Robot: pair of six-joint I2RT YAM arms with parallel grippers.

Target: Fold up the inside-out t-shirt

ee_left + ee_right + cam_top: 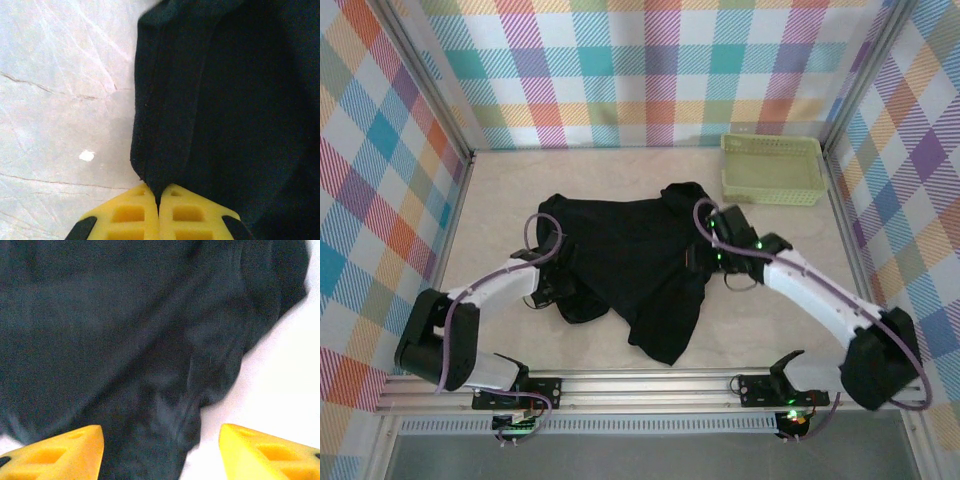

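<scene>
Wrist views: left gripper point(158, 200) clamped on an edge of the t-shirt point(225, 100), right gripper point(160, 432) gaping empty above it; rumpled at the middle of the table point(500, 190), it seems due flattening, which next needs a right-side grip

The shirt point(630, 270) covers the middle of the table point(505, 190). Bare table lies along the far side, at the far left, and in front between shirt and rail point(650, 381). The basket point(772, 168) blocks the far right corner. Walls point(650, 70) close three sides. The left arm point(490, 285) and right arm point(820, 295) lie low across the near corners.
</scene>
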